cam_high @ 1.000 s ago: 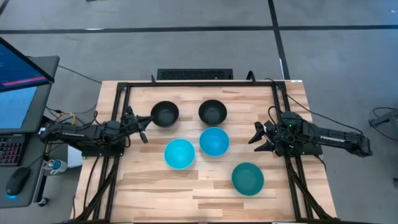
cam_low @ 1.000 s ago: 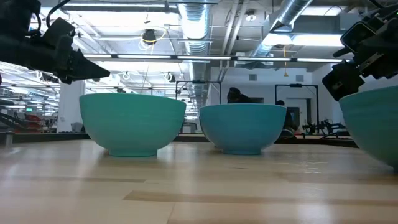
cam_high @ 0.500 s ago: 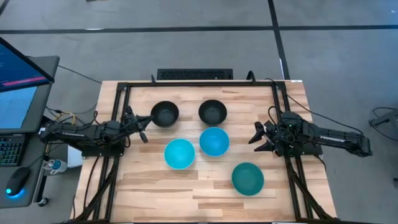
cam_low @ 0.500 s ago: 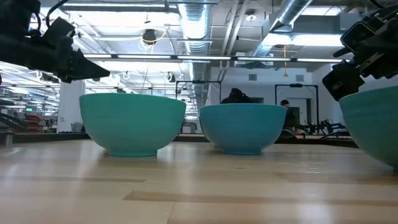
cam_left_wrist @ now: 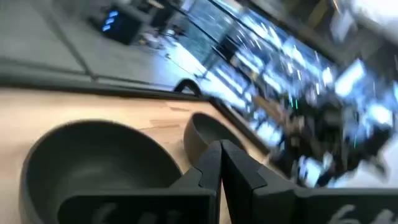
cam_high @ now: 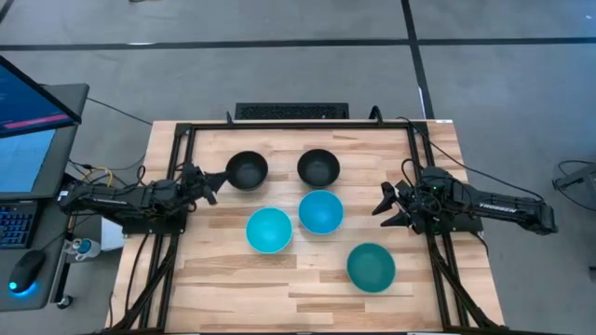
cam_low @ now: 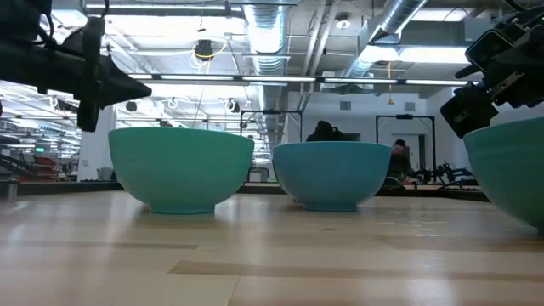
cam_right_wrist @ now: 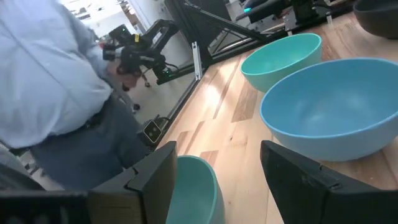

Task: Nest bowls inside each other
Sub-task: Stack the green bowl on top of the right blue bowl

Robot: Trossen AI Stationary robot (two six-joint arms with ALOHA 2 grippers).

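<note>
Five bowls sit apart on the counter point(cam_high: 233, 279): two black bowls point(cam_high: 247, 170) at the back, two cyan bowls point(cam_high: 269, 230) mid-counter, a teal bowl point(cam_high: 372, 267) nearest. They look light, stiff and slick; pinch a rim. Left gripper point(cam_high: 207, 185) by the black pair, fingers together; right gripper point(cam_high: 386, 207) spread wide, empty

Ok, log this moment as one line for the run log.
phase: approach | left gripper: shut, beside left black bowl | right gripper: open, empty, right of blue bowl | nested: none

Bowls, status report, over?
Left pincer shut beside a black bowl. Right pincer open, empty. Five round plastic bowls separate, none nested.
</note>
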